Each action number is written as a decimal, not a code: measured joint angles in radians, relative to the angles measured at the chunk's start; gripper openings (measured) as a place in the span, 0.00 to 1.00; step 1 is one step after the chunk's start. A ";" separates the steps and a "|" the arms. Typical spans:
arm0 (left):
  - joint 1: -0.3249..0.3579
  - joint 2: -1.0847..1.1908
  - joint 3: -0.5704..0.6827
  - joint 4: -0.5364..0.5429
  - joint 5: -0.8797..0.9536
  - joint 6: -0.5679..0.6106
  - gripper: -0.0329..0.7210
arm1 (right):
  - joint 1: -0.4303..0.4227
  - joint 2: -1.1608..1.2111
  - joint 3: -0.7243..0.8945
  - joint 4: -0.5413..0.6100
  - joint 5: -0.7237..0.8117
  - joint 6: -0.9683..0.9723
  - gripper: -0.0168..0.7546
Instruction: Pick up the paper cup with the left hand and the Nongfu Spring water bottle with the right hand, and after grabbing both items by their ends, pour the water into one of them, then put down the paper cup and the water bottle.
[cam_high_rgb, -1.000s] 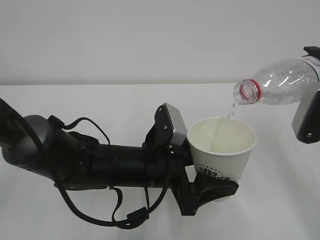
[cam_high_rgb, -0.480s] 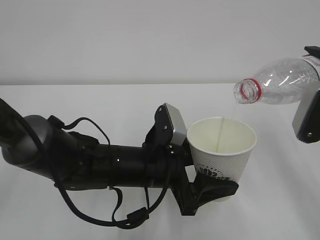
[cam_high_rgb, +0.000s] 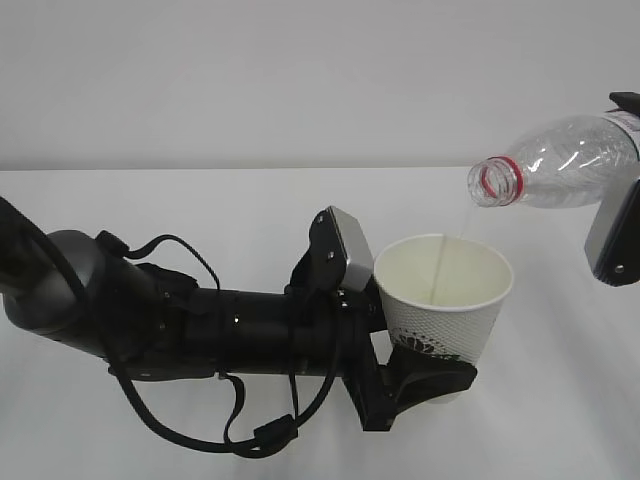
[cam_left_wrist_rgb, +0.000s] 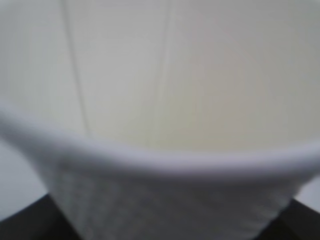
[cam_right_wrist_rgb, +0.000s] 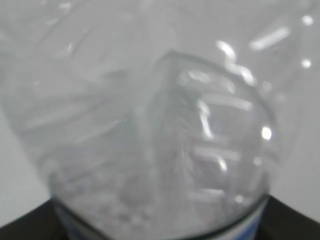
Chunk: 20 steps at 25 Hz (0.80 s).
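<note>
Paper cup (cam_high_rgb: 443, 292) base between left fingers (cam_high_rgb: 432, 380)

1. The exterior view looks down at a slant across the desk (cam_high_rgb: 200, 200) toward the far wall.
2. The left wrist view sits very near the paper cup (cam_left_wrist_rgb: 165, 100), blurred.
3. The right wrist view presses close to the bottle (cam_right_wrist_rgb: 150, 140); both things also appear in the exterior view.

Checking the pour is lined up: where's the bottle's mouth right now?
In the exterior view, the Nongfu Spring water bottle is tipped at upper right, its mouth above the right rim of the paper cup.
</note>
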 joint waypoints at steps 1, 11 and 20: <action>0.000 0.000 0.000 0.000 0.000 0.000 0.76 | 0.000 0.000 0.000 0.000 -0.002 0.000 0.59; 0.000 0.000 0.000 0.000 0.000 0.000 0.76 | 0.000 0.000 0.000 0.000 -0.002 -0.002 0.59; 0.000 0.000 0.000 0.000 0.000 0.000 0.76 | 0.000 0.000 0.000 0.002 -0.007 -0.005 0.59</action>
